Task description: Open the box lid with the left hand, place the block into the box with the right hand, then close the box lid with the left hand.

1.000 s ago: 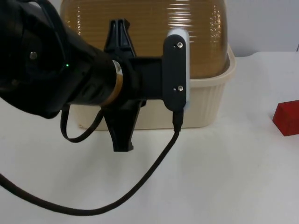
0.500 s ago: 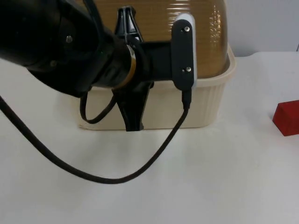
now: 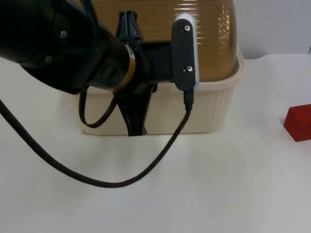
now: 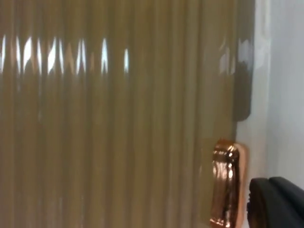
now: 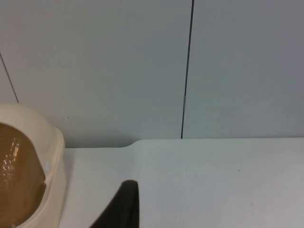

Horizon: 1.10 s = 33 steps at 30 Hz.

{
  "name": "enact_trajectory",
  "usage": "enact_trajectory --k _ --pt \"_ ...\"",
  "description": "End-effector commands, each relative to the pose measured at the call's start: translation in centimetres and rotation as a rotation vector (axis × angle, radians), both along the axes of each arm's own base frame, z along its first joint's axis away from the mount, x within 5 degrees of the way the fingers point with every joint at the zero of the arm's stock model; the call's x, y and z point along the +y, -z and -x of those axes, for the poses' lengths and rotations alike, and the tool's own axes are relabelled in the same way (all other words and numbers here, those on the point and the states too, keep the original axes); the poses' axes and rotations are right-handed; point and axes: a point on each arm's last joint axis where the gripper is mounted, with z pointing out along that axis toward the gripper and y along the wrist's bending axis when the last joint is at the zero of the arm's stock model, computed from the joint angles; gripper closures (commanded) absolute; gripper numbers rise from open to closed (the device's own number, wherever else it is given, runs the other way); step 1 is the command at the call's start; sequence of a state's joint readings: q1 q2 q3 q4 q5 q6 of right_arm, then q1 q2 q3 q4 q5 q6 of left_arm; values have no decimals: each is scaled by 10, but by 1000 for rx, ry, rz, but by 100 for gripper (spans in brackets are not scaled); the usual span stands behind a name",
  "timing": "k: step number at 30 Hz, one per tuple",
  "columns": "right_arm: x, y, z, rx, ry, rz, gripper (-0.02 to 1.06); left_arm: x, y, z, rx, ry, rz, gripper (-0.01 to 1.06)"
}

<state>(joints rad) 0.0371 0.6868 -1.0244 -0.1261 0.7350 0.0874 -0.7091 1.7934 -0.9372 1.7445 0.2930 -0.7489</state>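
Over the last second the left gripper (image 3: 132,73) moves from in front of the box (image 3: 214,104), where its lower finger hung down over the table (image 3: 218,184) on the near side, back toward the far side and up against the brown lid (image 3: 160,29). Its lower fingertip (image 3: 136,128) now lies at the box's near wall. In the last half second it shifts only slightly to the left.

top view: looking down from above the box (image 3: 214,104)
left wrist view: pressing close to the lid (image 4: 118,118)
right wrist view: facing the wall (image 5: 142,66), sharing the box
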Motion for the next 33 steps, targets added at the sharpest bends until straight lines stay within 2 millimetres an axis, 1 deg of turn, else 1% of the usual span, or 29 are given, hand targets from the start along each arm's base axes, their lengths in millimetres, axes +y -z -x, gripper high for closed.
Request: enact_trajectory --k 1,4,11,29,33 --pt "-1 -3 0 -22 4 18 -1 -1 0 -1 8 -3 15 105" --pt "-1 -4 -1 -33 3 19 -1 -3 2 1 32 23 29 105" --pt "-1 -4 -1 -37 2 19 -1 -1 13 -3 29 -12 -13 105" --pt "-1 -4 0 -31 3 19 -1 0 11 -4 12 -9 -34 105" --pt "-1 -3 0 -29 3 19 -1 -2 7 -7 -5 -10 -26 105"
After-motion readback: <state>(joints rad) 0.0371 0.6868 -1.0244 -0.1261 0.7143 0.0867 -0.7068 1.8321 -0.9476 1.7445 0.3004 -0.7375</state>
